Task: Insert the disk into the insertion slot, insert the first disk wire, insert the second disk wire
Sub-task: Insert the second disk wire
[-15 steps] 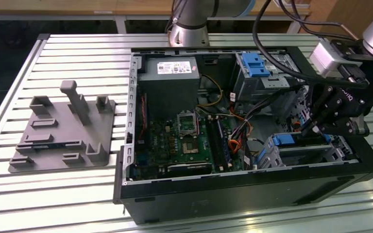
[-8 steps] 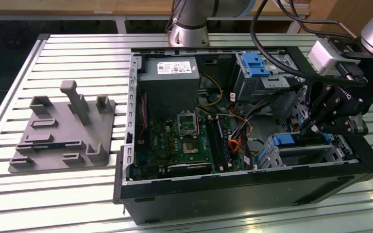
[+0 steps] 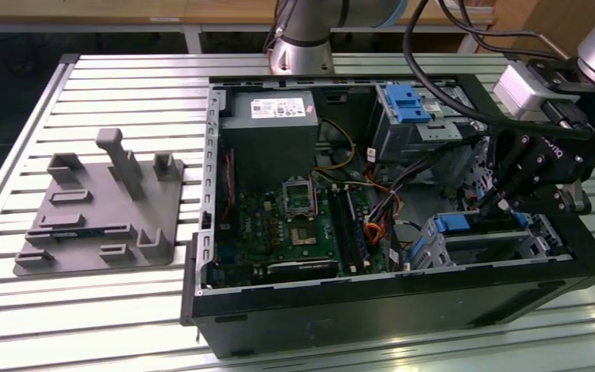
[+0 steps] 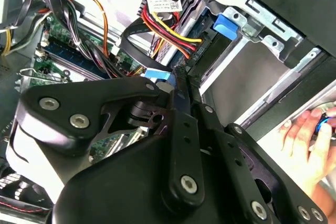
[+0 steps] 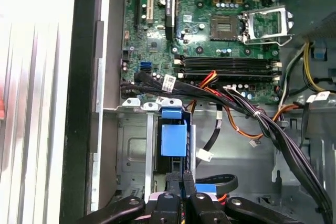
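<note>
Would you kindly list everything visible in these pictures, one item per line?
Computer case: one, black, open, on the slatted table.
Slatted table: one, pale metal.
Motherboard: one, green, inside the case.
Power supply: one, grey, far end of the case.
Tall cage with blue latch: one, grey, far corner.
Insertion slot: one, silver, case's near corner at the exterior view's right.
Disk: one, blue carrier showing, seated in the slot.
Cable bundle: red, yellow, black.
Fixture plate: one, grey, exterior view's left.
Person's hand: one, outside the case.
Claw: one, black, at the disk's end.
</note>
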Robot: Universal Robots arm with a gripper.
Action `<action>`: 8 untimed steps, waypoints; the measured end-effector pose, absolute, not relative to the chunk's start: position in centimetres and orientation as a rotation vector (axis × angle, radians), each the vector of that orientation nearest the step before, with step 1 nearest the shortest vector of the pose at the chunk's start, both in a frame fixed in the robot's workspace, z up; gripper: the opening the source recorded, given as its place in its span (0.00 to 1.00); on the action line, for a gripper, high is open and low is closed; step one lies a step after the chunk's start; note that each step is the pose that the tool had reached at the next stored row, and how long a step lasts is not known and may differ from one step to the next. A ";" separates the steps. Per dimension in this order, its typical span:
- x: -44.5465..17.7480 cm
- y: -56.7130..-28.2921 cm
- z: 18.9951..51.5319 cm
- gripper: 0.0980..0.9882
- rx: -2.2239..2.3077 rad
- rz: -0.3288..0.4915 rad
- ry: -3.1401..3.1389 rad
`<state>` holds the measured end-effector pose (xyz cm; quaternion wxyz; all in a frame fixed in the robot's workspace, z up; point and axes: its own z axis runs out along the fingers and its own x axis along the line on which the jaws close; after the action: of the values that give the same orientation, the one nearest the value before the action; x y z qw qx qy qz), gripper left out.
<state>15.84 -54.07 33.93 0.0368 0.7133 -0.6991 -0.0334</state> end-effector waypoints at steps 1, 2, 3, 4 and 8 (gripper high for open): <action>15.8 -54.1 33.9 0.05 2.198 -0.102 -2.138; 15.8 -54.1 33.9 0.05 2.199 -0.102 -2.137; 15.8 -54.1 33.9 0.05 2.199 -0.102 -2.136; 15.8 -54.1 33.9 0.05 2.200 -0.102 -2.136; 15.9 -54.1 33.9 0.05 2.199 -0.102 -2.136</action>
<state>15.89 -54.06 33.93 0.0369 0.7165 -0.6959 -0.0333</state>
